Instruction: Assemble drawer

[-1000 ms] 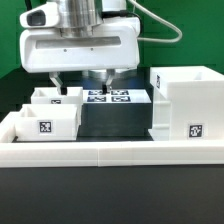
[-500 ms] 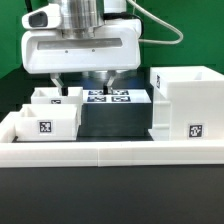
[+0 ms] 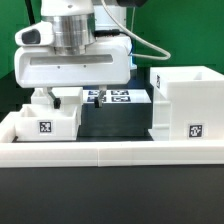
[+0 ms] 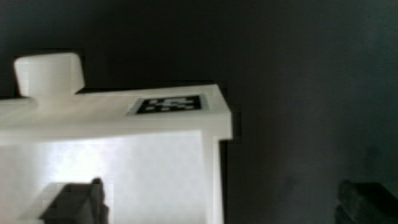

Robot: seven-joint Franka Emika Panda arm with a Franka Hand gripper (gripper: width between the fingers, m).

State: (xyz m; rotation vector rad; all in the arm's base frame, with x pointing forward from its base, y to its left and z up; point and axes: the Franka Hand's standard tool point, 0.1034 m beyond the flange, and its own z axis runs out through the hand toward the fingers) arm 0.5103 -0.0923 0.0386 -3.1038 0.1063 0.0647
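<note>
The gripper [image 3: 70, 97] hangs low over the two small white plastic knobbed trays, its jaws spread wide and holding nothing. In the wrist view the two dark fingertips [image 4: 75, 200] stand well apart. One tray [image 4: 116, 150], with its rounded knob [image 4: 50, 75] and a black-and-white square tag [image 4: 173, 103], lies under the gripper [image 4: 222, 200], close to one fingertip and well clear of the other. Neither finger seems to touch it.

In the exterior view the nearer tray [image 3: 45, 122] sits just below and in front of the gripper, and the second tray [image 3: 66, 102] lies behind the fingers. The large boxy white plastic casing [image 3: 185, 100] stands well off to the gripper's side, toward the exterior view's right, apart from both trays. The marker board [image 3: 118, 97] lies flat just beside the gripper on that same side, and the long low white rail [image 3: 110, 152] runs in front of everything.

The assembly looks barely begun: all three parts are separate and no tray is in the casing. Gripping a tray, carrying it across and sliding it in remains to be done, and likewise for the other tray.
</note>
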